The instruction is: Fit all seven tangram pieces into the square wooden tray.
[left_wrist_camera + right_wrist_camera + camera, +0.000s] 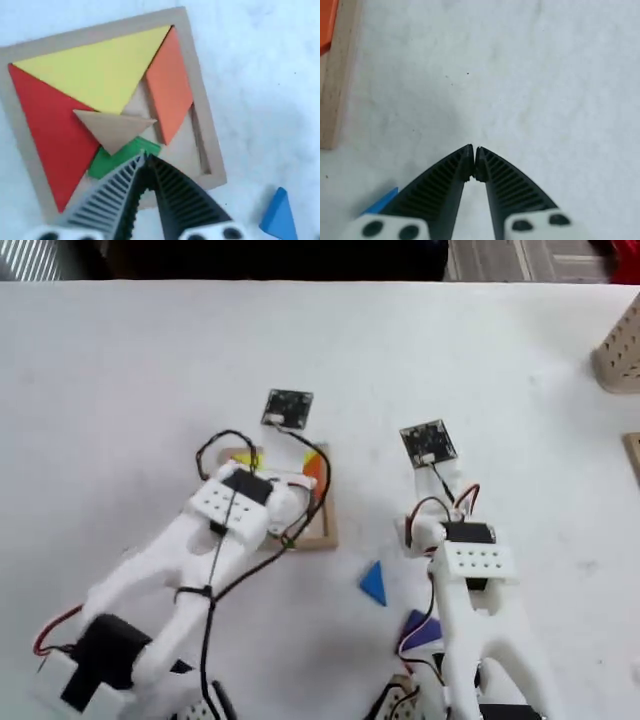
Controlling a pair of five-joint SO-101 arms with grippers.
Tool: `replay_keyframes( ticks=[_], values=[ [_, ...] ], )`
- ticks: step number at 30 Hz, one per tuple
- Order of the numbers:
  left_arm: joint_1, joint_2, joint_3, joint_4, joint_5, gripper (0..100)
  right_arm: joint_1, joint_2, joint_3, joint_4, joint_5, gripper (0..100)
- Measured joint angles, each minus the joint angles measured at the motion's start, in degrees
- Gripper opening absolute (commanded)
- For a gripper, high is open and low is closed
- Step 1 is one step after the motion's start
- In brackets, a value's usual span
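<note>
Left gripper (146, 161): jaws closed tip to tip, nothing between them; it hangs low over the square wooden tray (100, 29), its tips above the green piece (105, 162).
Right gripper (473, 162): also closed and empty; over bare table (150, 360) just beside the tray's outer edge.

Tray contents: yellow triangle (100, 75), red triangle (50, 130), orange parallelogram (170, 95), the green piece, and a tan triangle (112, 127); the tan one seems to lie across the seams of its neighbours, and I cannot tell whether it is seated or riding on top.
Outside the tray: blue triangle (373, 583) between the two arms; purple piece (418, 628) close by the right arm's base.

Risks as I judge them:
- if the tan triangle is proud, pressing a neighbour in could tip it or wedge the green piece under it;
- closed tips nudging the green piece may slide the whole tray, since nothing pins it;
- the open slot beside the orange piece looks narrow; a skewed orange piece would block blue or purple;
- both arms work near the same tray corner; a reach for the blue triangle could clash.
</note>
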Motion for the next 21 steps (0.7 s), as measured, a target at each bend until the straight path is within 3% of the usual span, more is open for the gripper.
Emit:
replay_keyframes(
  ticks=[6,11,21],
  values=[
    [-5.7,-1.2,0.6,-4.3,0.0,2,0.0,0.0,0.0,0.0,0.0,2.4],
    [-12.7,5.9,-2.7,-6.2,2.9,2,0.0,0.0,0.0,0.0,0.0,2.4],
    [-11.4,11.3,-5.1,-5.5,4.2,2,0.0,0.0,0.0,0.0,0.0,2.4]
  ],
)
